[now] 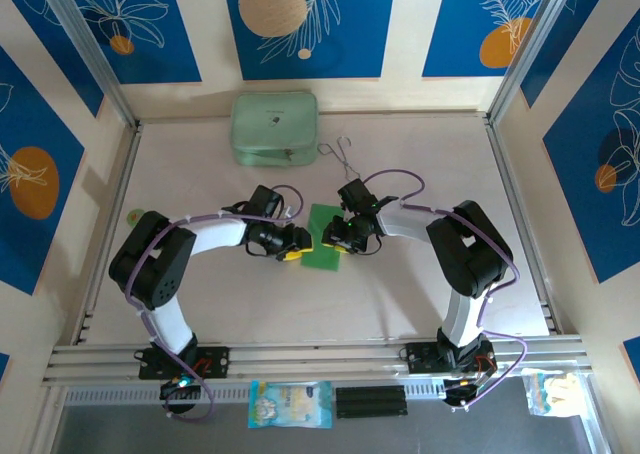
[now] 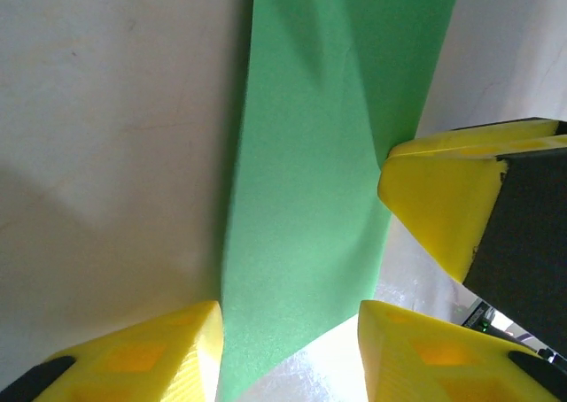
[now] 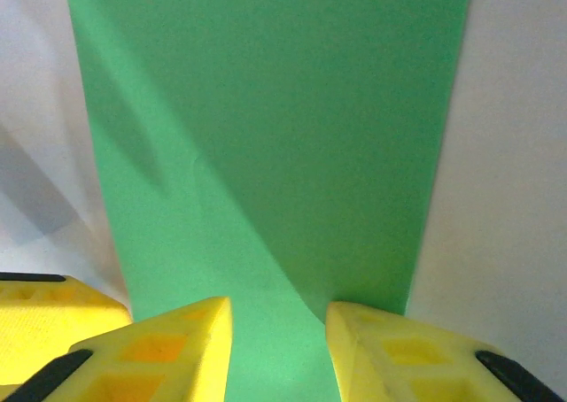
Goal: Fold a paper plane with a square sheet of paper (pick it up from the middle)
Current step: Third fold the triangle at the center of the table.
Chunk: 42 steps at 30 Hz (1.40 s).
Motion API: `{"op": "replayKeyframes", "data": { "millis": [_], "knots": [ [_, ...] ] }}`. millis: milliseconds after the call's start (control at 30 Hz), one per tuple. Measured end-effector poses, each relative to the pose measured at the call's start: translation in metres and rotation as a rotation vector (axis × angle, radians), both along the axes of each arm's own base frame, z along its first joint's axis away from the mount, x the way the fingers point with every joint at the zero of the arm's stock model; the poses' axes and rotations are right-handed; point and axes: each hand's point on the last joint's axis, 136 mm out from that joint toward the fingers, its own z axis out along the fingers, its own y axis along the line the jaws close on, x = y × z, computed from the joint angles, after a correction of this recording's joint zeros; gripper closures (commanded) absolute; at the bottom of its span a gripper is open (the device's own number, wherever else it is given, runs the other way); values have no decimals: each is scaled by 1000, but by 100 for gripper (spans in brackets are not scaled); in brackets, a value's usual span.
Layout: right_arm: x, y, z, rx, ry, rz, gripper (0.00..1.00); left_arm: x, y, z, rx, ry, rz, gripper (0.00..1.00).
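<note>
The square sheet of paper (image 1: 321,257) is bright green and lies mid-table, folded into an upright rectangle, with both grippers meeting over it. My left gripper (image 1: 297,251) reaches in from the left; in its wrist view the paper (image 2: 310,172) runs up between its yellow fingers (image 2: 177,349), and the jaws of the left gripper (image 2: 288,331) stand apart over the sheet's near corner. My right gripper (image 1: 333,242) comes from the right; one of its fingers (image 2: 434,207) touches the paper's edge. The right gripper (image 3: 279,312) is open astride the paper (image 3: 266,119), where a shadow's slanting edge ends at one fingertip.
A pale mint case (image 1: 274,127) stands at the back of the table, with thin wire tongs (image 1: 340,156) just right of it. A small green disc (image 1: 135,215) lies near the left rail. A printed packet (image 1: 290,404) sits below the front rail.
</note>
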Motion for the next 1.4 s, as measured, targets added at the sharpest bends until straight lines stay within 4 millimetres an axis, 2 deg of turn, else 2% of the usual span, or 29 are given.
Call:
{"op": "replayKeyframes", "data": {
  "millis": [167,333,467,700,1067,1400],
  "knots": [
    [0,0,0,4,1,-1,63,0,4,-2,32,-8,-6,50],
    [0,0,0,9,2,2,63,-1,6,-5,48,-1,-2,52],
    [0,0,0,9,1,5,63,-2,4,-9,43,15,-11,54],
    [1,-1,0,17,4,2,63,-4,-11,2,-20,11,-67,58],
    [1,-3,0,40,-5,1,63,10,-15,10,-69,-14,-43,64],
    [3,-5,0,41,-12,6,63,22,-12,-6,-68,9,-11,66]
  ]
}}
